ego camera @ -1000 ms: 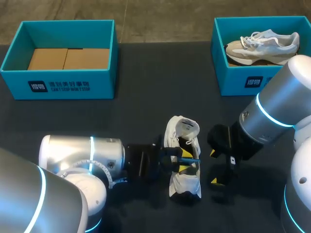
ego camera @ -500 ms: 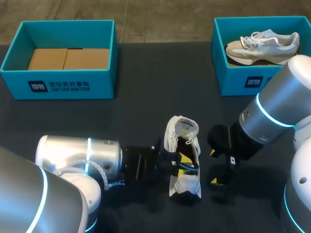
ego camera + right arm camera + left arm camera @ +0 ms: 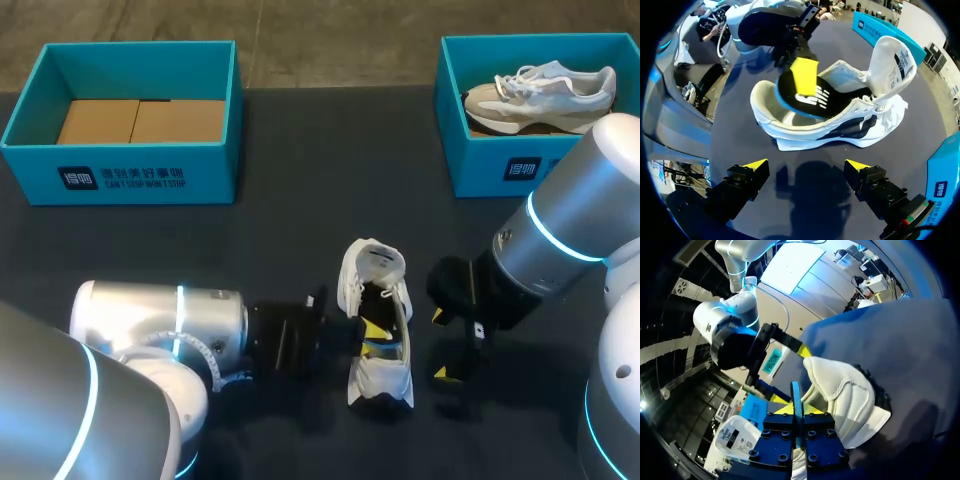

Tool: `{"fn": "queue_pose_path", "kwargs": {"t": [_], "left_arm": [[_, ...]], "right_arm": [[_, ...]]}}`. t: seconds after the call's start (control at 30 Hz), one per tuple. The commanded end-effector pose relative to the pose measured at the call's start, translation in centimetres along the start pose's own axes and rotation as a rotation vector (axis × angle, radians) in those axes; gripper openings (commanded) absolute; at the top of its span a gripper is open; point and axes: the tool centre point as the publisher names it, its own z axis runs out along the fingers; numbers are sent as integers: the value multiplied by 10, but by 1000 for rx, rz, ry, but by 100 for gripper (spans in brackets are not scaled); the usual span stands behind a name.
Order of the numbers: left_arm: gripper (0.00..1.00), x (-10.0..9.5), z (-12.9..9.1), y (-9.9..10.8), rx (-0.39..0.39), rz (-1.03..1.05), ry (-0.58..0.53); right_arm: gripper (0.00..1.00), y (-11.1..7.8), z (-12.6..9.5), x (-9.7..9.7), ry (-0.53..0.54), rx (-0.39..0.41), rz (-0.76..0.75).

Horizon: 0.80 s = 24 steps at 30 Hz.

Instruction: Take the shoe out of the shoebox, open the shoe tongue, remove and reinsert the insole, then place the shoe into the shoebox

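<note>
A white shoe (image 3: 380, 375) stands upright at the table's near middle, its tongue (image 3: 892, 60) folded back. The black insole (image 3: 812, 100) with a blue edge (image 3: 796, 390) sticks partly out of the shoe's opening. My left gripper (image 3: 374, 333) comes in from the left and is shut on the insole's heel end; one yellow fingertip (image 3: 804, 75) lies flat on it. Just right of the shoe, my right gripper (image 3: 805, 167) stands open with nothing between its fingers (image 3: 440, 316).
A teal shoebox (image 3: 120, 180) with a cardboard floor stands at the far left. A second teal shoebox (image 3: 480, 165) at the far right holds another pale shoe (image 3: 540, 88). Bare dark tabletop lies between the boxes.
My left gripper closed on the insole and drew back a little to the left, lifting the insole's heel end out of the shoe. The right arm stayed still.
</note>
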Motion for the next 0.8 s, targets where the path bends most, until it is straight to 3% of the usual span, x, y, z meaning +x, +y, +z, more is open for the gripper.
{"fn": "queue_pose_path", "kwargs": {"t": [0.03, 0.3, 0.37, 0.43, 0.6, 0.8], "left_arm": [[0, -3, 12, 10, -27, -13, 8], [0, -1, 9, 7, -13, -38, 14], [16, -2, 6, 2, -4, -38, 11], [27, -3, 2, -3, 10, -42, 8], [36, -5, -7, -15, 22, -39, -3], [36, -6, -18, -24, 39, -63, 10]], "right_arm": [[100, 0, 1, 1, -2, 1, 1], [100, 0, 1, 1, -2, 1, 1], [100, 0, 1, 1, -2, 1, 1], [100, 0, 1, 1, -2, 1, 1], [100, 0, 1, 1, -2, 1, 1], [100, 0, 1, 1, -2, 1, 1]]}}
